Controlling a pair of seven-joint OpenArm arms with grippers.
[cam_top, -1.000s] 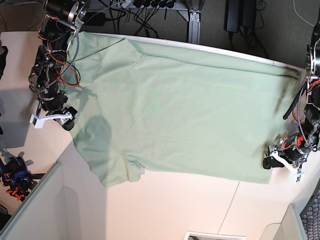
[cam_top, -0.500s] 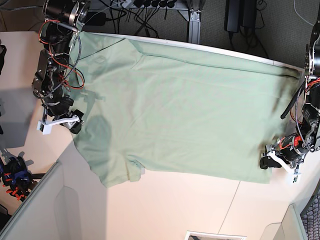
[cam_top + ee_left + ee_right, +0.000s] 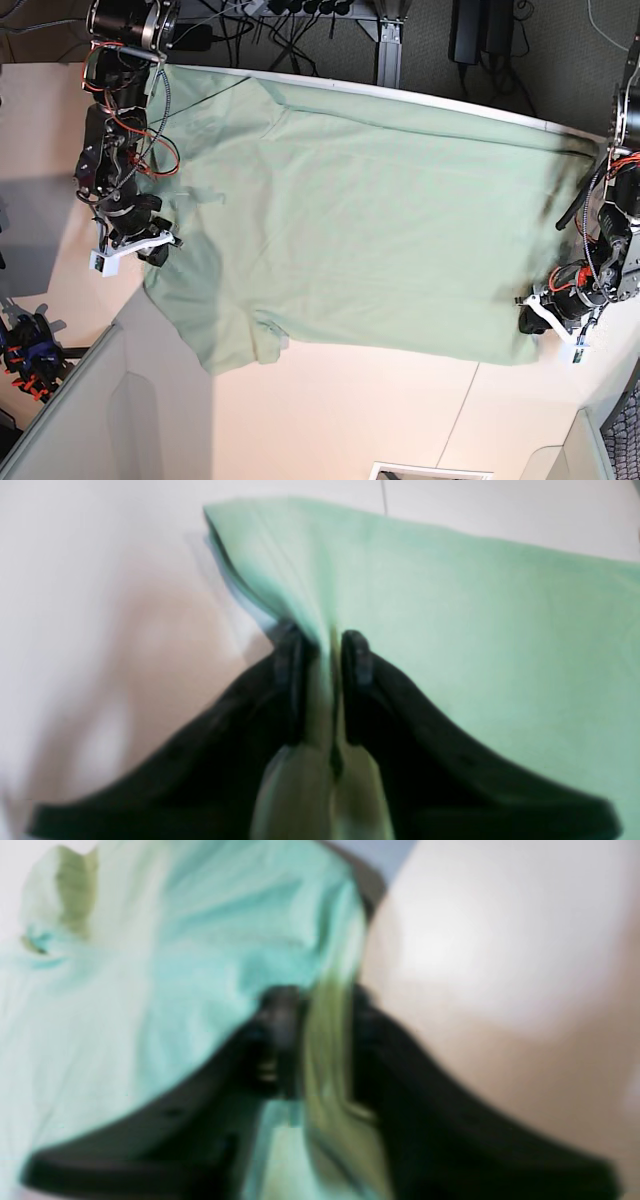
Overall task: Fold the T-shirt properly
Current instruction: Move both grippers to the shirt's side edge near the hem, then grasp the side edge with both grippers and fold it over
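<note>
The pale mint-green T-shirt (image 3: 350, 210) lies spread flat across the table, collar end toward the left of the base view. My left gripper (image 3: 527, 322) is at the shirt's lower right corner; in the left wrist view (image 3: 322, 645) its black fingers (image 3: 356, 660) are shut on a pinched fold of the shirt (image 3: 450, 605). My right gripper (image 3: 155, 250) is at the shirt's left edge; in the right wrist view (image 3: 320, 1000) it is shut on a bunched edge of the shirt (image 3: 175, 940). Buttons and tag are not visible.
The table's far edge (image 3: 480, 105) runs behind the shirt, with cables and a frame (image 3: 390, 40) beyond it. A grey partition (image 3: 70, 420) stands at the lower left. Bare tabletop (image 3: 380, 400) lies in front of the shirt.
My right gripper has moved right onto the shirt's left edge and pushed it in. My left gripper has shifted slightly left and up at the lower right corner.
</note>
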